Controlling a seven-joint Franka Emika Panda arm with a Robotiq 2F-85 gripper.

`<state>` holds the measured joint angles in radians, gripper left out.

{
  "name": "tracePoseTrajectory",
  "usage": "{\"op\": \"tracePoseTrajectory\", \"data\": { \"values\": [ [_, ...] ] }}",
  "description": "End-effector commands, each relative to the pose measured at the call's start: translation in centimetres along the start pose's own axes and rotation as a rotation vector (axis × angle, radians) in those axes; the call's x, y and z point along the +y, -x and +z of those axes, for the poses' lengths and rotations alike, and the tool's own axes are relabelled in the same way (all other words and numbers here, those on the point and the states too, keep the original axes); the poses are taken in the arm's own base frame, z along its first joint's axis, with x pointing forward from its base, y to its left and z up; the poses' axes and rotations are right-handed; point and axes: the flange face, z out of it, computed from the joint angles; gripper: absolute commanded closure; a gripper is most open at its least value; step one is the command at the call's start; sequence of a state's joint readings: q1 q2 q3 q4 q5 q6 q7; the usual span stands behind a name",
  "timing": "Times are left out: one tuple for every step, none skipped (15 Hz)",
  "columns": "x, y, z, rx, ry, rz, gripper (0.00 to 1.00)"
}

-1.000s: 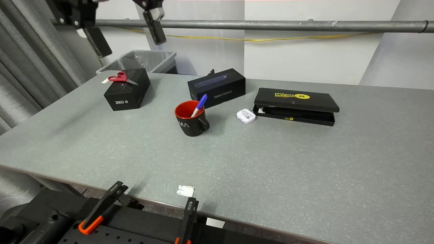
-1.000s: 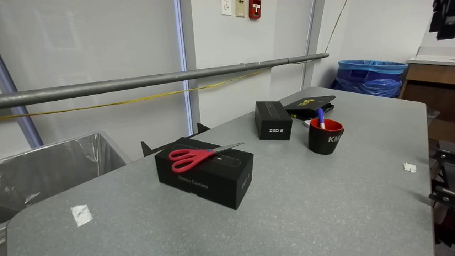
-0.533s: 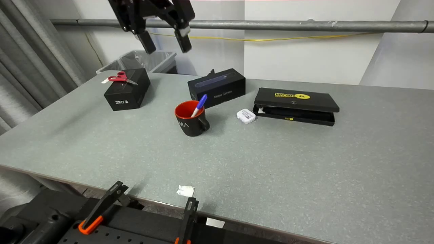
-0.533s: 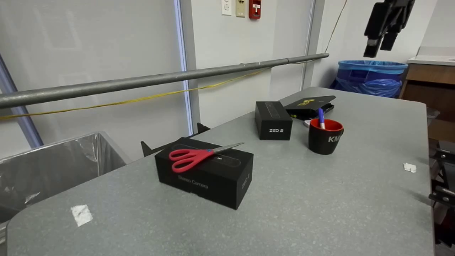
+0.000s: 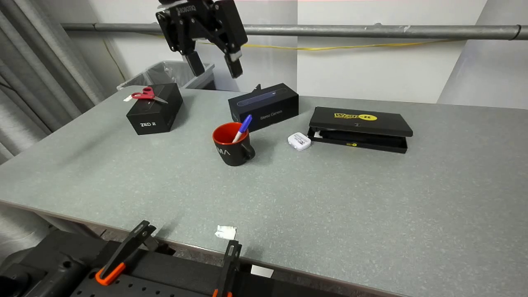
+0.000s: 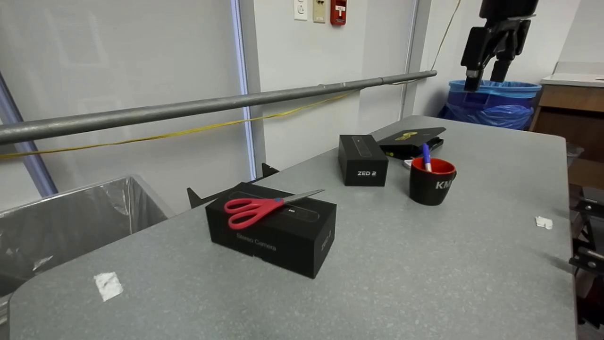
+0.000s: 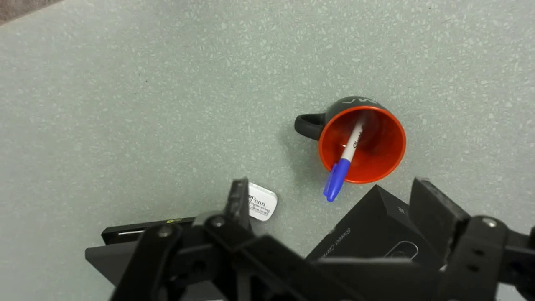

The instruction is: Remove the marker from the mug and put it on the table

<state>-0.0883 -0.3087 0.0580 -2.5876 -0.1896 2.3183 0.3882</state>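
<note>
The mug (image 5: 231, 156) stands upright on the grey speckled table (image 5: 330, 206). It is black outside with white letters, red inside, with a black side handle. The marker (image 5: 246, 123) leans in it, white barrel down and blue cap sticking up over the rim. Both also show in an exterior view, mug (image 6: 427, 190) and marker (image 6: 426, 156), and in the wrist view, mug (image 7: 378, 156) and marker (image 7: 339, 173). My gripper (image 5: 217, 74) is open and empty, high above and behind the mug. In the wrist view the cap lies in line with the gap between the fingers (image 7: 239, 198).
A black box (image 5: 268, 110) stands just behind the mug. A second black box (image 5: 154, 117) bears red scissors (image 6: 255, 208). A white tin (image 5: 299, 141) and a half-open black case (image 5: 359, 123) lie beyond the handle. Clamps (image 5: 132, 247) sit at the front edge.
My gripper has come into view and swung across toward the mug, dropping a little in the last half second. It stays open. The mug, marker and boxes have not moved.
</note>
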Motion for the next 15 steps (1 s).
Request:
{"op": "tracePoseTrajectory", "data": {
  "values": [
    [0.0, 0.0, -0.1, 0.001, 0.000, 0.000, 0.00],
    [-0.6, -0.4, 0.5, 0.009, 0.004, 0.011, 0.00],
    [-1.2, -1.0, 1.3, 0.012, 0.011, 0.045, 0.00],
    [-1.8, -1.4, 2.0, 0.017, 0.013, 0.084, 0.00],
    [-2.4, -1.8, 2.7, 0.014, 0.007, 0.100, 0.00],
    [-3.0, -2.1, 3.4, 0.017, 0.009, 0.122, 0.00],
    [-3.5, -2.6, 4.2, 0.033, 0.010, 0.150, 0.00],
    [-4.0, -3.0, 4.9, 0.036, 0.014, 0.161, 0.00],
    [-4.5, -3.5, 5.8, 0.053, 0.033, 0.183, 0.00],
    [-4.8, -4.0, 6.7, 0.061, 0.056, 0.199, 0.00],
    [-5.0, -4.4, 7.4, 0.060, 0.084, 0.209, 0.00],
    [-5.1, -5.0, 8.3, 0.057, 0.109, 0.219, 0.00],
    [-5.2, -5.4, 9.2, 0.045, 0.127, 0.223, 0.00],
    [-5.4, -5.9, 10.1, 0.043, 0.138, 0.232, 0.00],
    [-5.6, -6.4, 10.8, 0.038, 0.146, 0.239, 0.00]
  ]
}}
